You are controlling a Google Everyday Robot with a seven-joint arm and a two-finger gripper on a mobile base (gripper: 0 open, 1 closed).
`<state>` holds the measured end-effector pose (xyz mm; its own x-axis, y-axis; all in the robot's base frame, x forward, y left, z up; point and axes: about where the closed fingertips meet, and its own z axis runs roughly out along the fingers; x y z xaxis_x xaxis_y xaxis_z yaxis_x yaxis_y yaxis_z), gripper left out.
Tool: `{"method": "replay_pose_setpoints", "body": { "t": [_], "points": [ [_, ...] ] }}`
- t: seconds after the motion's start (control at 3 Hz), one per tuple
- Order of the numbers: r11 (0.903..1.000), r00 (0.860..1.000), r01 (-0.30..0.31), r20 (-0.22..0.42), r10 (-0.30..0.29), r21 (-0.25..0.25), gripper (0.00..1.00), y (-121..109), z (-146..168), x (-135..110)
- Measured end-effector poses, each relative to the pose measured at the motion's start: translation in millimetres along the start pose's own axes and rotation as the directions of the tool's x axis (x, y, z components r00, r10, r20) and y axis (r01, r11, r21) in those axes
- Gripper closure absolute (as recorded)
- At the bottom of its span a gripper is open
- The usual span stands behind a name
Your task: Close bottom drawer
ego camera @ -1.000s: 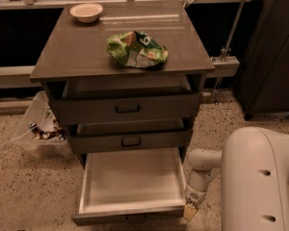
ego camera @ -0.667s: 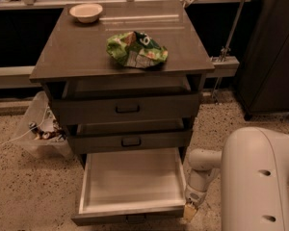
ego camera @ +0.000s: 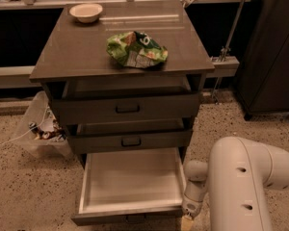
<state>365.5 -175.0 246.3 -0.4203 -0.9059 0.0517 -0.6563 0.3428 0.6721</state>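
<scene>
The bottom drawer [ego camera: 130, 182] stands pulled far out; speckled floor [ego camera: 33, 196] lies left; the hand [ego camera: 188, 221] hangs low at its near right corner; its grip cannot be told.

Green chip bag [ego camera: 137, 49], pale bowl [ego camera: 86, 12] on cabinet top [ego camera: 77, 52].

floor [ego camera: 24, 201]: speckled, lying pale | cabinet [ego camera: 274, 47]: dark, standing at right | ledge [ego camera: 9, 76]: running along back | bag [ego camera: 36, 129]: slumping at left | light: glowing dim, warm
</scene>
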Motion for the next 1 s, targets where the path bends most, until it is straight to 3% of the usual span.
{"method": "replay_pose_setpoints", "body": {
  "t": [0.33, 0.67, 1.0],
  "points": [
    [1.0, 1.0, 0.0, 0.0, 0.0, 0.0, 1.0, 0.0, 0.0, 0.0],
    [0.9991, 0.999, -0.011, 0.047, 0.009, 0.042, 1.0, 3.2, -2.1, 1.5],
    [0.9901, 0.987, -0.041, 0.159, 0.019, 0.134, 1.0, 10.9, -7.4, 6.1]
  ]
}}
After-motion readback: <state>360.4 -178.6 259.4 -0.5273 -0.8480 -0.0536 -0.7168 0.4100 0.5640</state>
